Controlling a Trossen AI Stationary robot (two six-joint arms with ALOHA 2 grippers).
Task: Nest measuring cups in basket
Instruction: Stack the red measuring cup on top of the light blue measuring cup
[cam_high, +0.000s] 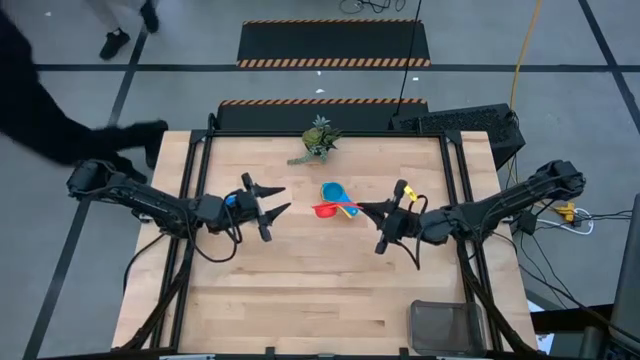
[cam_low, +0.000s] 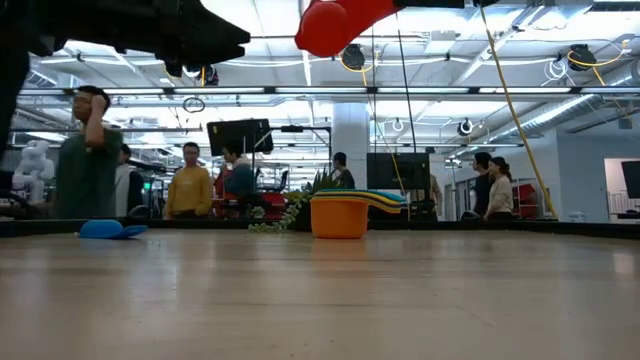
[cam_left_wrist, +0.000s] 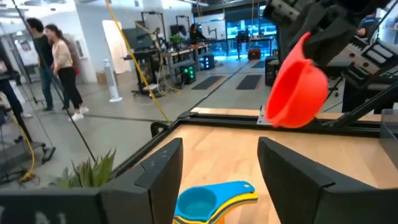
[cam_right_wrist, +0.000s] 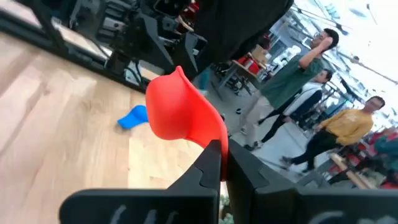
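Note:
A red measuring cup (cam_high: 323, 210) hangs in the air at the table's middle, with my right gripper (cam_high: 362, 209) shut on it. Just beyond it a stack of measuring cups (cam_high: 336, 194) rests on the table, orange at the bottom (cam_low: 339, 216), yellow and light blue (cam_left_wrist: 198, 202) above. My left gripper (cam_high: 286, 198) stands open left of the stack, level, with nothing between its fingers (cam_left_wrist: 163, 174). A dark blue cup (cam_right_wrist: 132, 117) lies on the table under my left arm. The basket (cam_high: 447, 326) sits at the near right corner. My right gripper pinches the red cup's handle (cam_right_wrist: 212, 142) between its two fingers. The fingers lie level and come from the table's right. The bowl (cam_left_wrist: 297, 87) sticks out past the fingertips, tipped on its side, lifted clear of the table and above the stack.
A green plant sprig (cam_high: 317, 140) lies near the table's far edge. People stand in the room beyond the table (cam_low: 88, 150). Bare wood lies between the stack and the basket.

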